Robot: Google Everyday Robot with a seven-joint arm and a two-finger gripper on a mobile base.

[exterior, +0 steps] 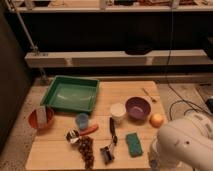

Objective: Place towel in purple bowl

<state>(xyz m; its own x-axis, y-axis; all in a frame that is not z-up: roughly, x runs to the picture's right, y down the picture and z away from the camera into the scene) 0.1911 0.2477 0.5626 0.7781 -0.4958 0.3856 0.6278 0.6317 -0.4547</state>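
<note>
The purple bowl [137,107] stands upright and empty on the right half of the wooden table [125,90]. A small green rectangular pad [132,144], apparently the folded towel, lies flat near the table's front edge, in front of and slightly left of the bowl. The robot's white arm housing [185,145] fills the lower right corner, right of the green pad. The gripper itself is not in view; it touches none of the objects I can see.
A green tray [72,94] sits at the back left. A white cup [118,112], blue cup [82,121], orange fruit [157,120], carrot [90,130], grapes [87,150], black tool [111,140], spoon [148,94] and an orange bowl [41,119] are spread around.
</note>
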